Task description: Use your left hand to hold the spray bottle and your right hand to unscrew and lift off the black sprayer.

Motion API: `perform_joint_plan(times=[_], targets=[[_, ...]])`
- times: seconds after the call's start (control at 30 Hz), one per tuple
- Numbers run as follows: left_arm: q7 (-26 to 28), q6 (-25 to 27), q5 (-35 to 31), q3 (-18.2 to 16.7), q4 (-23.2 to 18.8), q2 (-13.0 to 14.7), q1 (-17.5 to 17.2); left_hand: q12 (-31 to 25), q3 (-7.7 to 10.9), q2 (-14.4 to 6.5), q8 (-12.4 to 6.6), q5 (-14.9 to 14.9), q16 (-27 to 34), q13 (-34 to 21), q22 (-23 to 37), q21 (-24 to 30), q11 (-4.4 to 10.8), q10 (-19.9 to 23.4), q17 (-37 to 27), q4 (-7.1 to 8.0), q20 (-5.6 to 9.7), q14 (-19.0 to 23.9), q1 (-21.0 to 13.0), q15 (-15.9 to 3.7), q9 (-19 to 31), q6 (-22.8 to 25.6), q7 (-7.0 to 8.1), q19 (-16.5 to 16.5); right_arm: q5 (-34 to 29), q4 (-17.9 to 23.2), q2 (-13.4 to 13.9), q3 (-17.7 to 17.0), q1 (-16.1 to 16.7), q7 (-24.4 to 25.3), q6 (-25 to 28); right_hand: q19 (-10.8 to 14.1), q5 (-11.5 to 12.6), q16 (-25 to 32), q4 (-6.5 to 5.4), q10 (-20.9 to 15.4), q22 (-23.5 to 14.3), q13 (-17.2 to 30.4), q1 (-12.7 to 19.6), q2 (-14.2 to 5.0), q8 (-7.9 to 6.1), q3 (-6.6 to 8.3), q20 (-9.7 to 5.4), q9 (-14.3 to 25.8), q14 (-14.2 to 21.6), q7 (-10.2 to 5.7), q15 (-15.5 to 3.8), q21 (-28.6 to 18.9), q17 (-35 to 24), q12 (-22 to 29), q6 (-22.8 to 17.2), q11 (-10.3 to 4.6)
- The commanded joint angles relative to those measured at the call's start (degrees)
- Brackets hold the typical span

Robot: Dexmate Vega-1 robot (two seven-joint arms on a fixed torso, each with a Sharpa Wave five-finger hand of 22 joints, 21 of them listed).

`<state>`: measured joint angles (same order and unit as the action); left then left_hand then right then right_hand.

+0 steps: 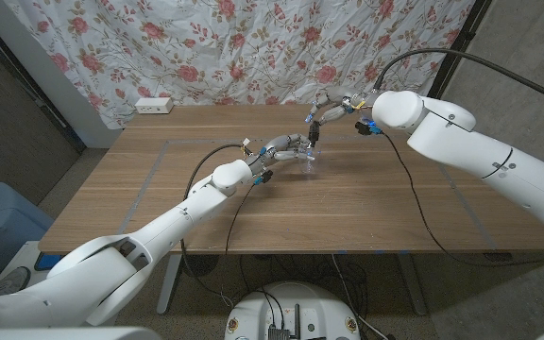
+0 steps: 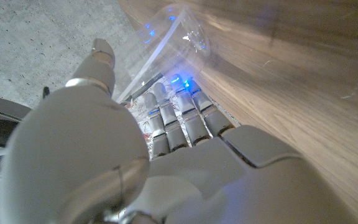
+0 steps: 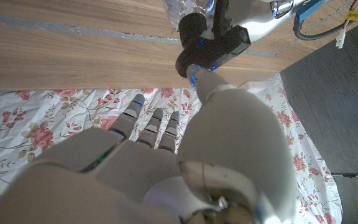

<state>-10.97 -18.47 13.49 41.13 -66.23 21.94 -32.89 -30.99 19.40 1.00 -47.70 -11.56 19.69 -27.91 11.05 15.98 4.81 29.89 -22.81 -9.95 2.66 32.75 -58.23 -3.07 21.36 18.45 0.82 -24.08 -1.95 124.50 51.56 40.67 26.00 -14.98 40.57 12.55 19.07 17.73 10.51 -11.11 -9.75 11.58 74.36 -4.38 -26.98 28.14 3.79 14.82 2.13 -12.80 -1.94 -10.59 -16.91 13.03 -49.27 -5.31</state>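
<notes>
Black sprayer under the right hand, clear bottle steadied by the left

Clear plastic marks the spray bottle (image 1: pixel 308 159), which stands near the middle of the long wooden table (image 1: pixel 159 203), toward its far side. The left hand (image 1: pixel 284 151) grips the bottle's body; in the left wrist view its fingers (image 2: pixel 179 121) wrap round the transparent wall (image 2: pixel 173 31). The black plastic sprayer head (image 3: pixel 211 46) sits on the bottle's neck, and the right hand (image 1: pixel 333 111) hangs just over it. In the right wrist view the thumb tip (image 3: pixel 199 78) touches the sprayer, while the other fingers (image 3: pixel 157 124) reach past it, apart; whether the sprayer is truly pinched I cannot tell.

By my reading, the unscrewing step is in hand: the bottle is held, the sprayer not yet lifted off. The next move seems to call for a firm hold on the collar, turning it while the left hand keeps the bottle from spinning, then a straight lift so the dip tube clears the neck.

A white power strip (image 1: pixel 153 106) lies at the table's far left corner, well apart, before a rose-patterned cloth backdrop (image 1: pixel 253 47). A black cable (image 1: pixel 414 198) trails across the table under the right arm, but nothing stands close to the bottle.
</notes>
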Motion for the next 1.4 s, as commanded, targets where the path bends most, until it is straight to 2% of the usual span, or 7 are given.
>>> perform_joint_plan(times=[0.03, 0.47, 0.63, 0.77, 1.1, 1.33, 1.4], targets=[[-0.2, -0.5, 0.0, 0.0, 0.2, 0.0, 0.1, -0.2, 0.33, -6.3, -8.79, -0.5, -0.1, -8.4, 0.2, 0.2, 5.57, 6.2, -0.2, 0.11, -0.07, 0.7, -1.8, -8.05, 0.1, 2.4, 2.04, -0.5, 1.4, 0.4, 0.8, -1.8, 0.1, -0.7, -0.6, -0.5, 0.4, -0.4, -0.08, 0.5, -0.1, 0.1, 1.0, 0.18, 0.89, -0.49, 0.21, -0.3, -0.8, 0.2, -0.31, 0.1, -0.2, -0.3, 1.2, -0.15], [0.4, -0.4, -0.2, -0.1, -0.5, 0.2, -0.3, 0.0, 0.31, -6.4, -9.08, -0.5, -0.4, -8.6, 0.2, 0.2, 5.71, 6.1, -0.2, 0.16, -0.04, 0.7, -1.8, -7.91, -0.1, 2.4, 1.93, -0.5, 1.9, 2.7, 2.6, -3.2, -0.1, -0.3, 2.7, 1.7, 0.0, -0.5, -2.49, 1.7, 0.0, 0.1, -5.7, 2.38, 6.19, -5.72, 2.36, -2.6, -0.6, 0.22, 2.11, -0.6, -0.2, -0.9, 6.1, 1.94], [0.5, -0.2, -0.3, -0.1, -0.8, 0.4, -0.4, 0.0, 0.33, -6.4, -9.18, -0.5, -0.5, -8.7, 0.2, 0.2, 5.61, 6.1, -0.2, 0.18, -0.06, 0.7, -1.7, -7.91, -0.1, 2.4, 1.93, -0.4, 2.1, 3.2, 3.1, -3.2, -0.2, -0.4, 3.0, 2.1, -0.5, -0.6, -3.73, 2.3, 0.0, 0.2, -10.8, 3.14, 8.54, -8.38, 3.69, -2.9, -0.6, 0.7, 3.45, -0.6, -0.2, -1.0, 8.2, 3.04], [0.5, -0.2, -0.3, -0.1, -0.9, 0.4, -0.4, 0.0, 0.3, -6.4, -9.22, -0.5, -0.5, -8.7, 0.2, 0.2, 5.59, 6.2, -0.2, 0.16, -0.08, 0.8, -1.7, -7.92, -0.2, 2.5, 1.96, -0.5, 1.7, 3.2, 3.8, -2.4, -1.0, -1.8, 2.6, 2.1, -1.8, -1.0, -5.0, 2.2, 0.0, 0.2, -16.2, 4.18, 10.32, -11.13, 5.36, -2.8, -0.9, 2.6, 5.19, -0.4, -0.2, -0.9, 9.7, 4.46], [1.0, -0.3, -0.5, -0.2, -1.3, 0.4, -0.6, 0.1, 0.28, -6.4, -9.44, -0.4, -0.6, -8.8, 0.2, 0.3, 5.37, 6.3, -0.2, 0.18, -0.09, 0.9, -1.7, -7.95, -0.3, 2.6, 1.92, -0.5, -1.0, 4.1, 4.4, -0.1, -2.6, -3.9, 3.2, 1.6, -3.7, -1.3, -6.29, 2.1, 0.0, 0.1, -21.7, 4.8, 12.09, -13.53, 6.58, -2.6, -1.0, 6.34, 6.11, -0.2, 0.0, -0.9, 11.9, 5.81], [1.2, -0.2, -0.4, -0.3, -1.4, 0.3, -0.8, 0.2, 0.27, -6.5, -9.6, -0.4, -0.6, -8.8, 0.2, 0.3, 5.58, 6.3, -0.3, 0.17, -0.09, 0.9, -1.7, -7.94, -0.4, 2.7, 1.91, -0.5, -6.0, 4.8, 5.6, 2.3, -3.4, -5.6, 1.1, 1.0, -5.2, -1.7, -8.39, 2.1, 0.0, 0.2, -28.1, 2.63, 13.08, -14.94, 6.85, -1.3, -1.3, 12.32, 7.28, -0.2, -0.1, -0.9, 13.9, 8.13], [1.0, -0.4, -0.3, -0.2, -1.1, 0.3, -0.8, 0.2, 0.28, -6.5, -9.64, -0.4, -0.6, -8.9, 0.2, 0.3, 5.67, 6.3, -0.3, 0.18, -0.07, 0.9, -1.7, -7.97, -0.4, 2.7, 2.01, -0.5, -6.1, 5.1, 5.5, 0.7, -1.1, -3.0, -0.2, 1.7, -5.1, -1.6, -8.67, 2.1, 0.0, 0.2, -29.6, 2.71, 13.05, -15.41, 7.57, -1.0, -0.8, 13.46, 8.21, -0.4, -0.1, -0.8, 13.9, 9.14]])
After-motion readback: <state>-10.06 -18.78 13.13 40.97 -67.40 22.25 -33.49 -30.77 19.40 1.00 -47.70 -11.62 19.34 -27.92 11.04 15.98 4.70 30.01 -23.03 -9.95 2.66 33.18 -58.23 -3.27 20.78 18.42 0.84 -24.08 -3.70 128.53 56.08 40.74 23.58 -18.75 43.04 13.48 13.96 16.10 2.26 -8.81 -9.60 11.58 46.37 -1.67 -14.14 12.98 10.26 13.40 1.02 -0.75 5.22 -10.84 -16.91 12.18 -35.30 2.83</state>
